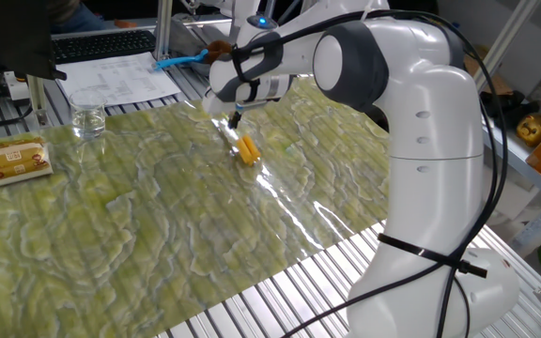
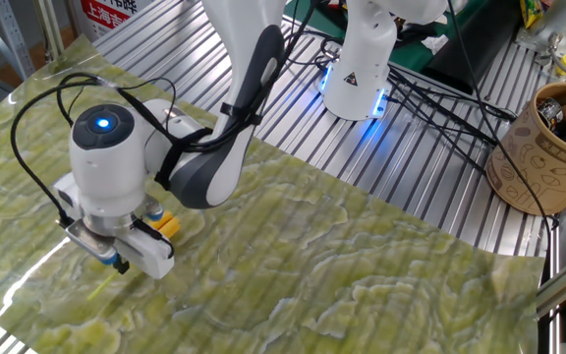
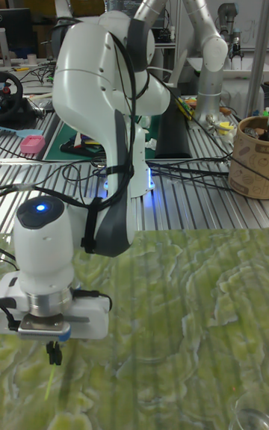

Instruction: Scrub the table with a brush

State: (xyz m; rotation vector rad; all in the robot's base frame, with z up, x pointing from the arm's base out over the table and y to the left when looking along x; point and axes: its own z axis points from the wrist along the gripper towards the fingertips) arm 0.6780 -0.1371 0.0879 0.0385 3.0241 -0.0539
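Observation:
The brush has its yellow ribbed head [image 1: 248,150] resting on the green-yellow marbled sheet of the table [image 1: 139,225]. Its thin pale handle runs up into my gripper [image 1: 236,118], which is shut on it. In the other fixed view the yellow head [image 2: 168,225] peeks out beside the white hand, and the handle's free end [image 2: 104,288] sticks out on the near side. The fingers themselves are visible there below the hand. In the tall view the gripper [image 3: 54,353] points straight down with the pale handle [image 3: 50,381] just below it; the head is hidden.
A blue-handled brush [image 1: 181,58], papers [image 1: 120,80] and a keyboard lie at the far edge. A glass [image 1: 88,120] and a tan packet [image 1: 12,158] sit on the left. A brown cup of tools [image 2: 543,147] and cables stand near the robot base [image 2: 362,69].

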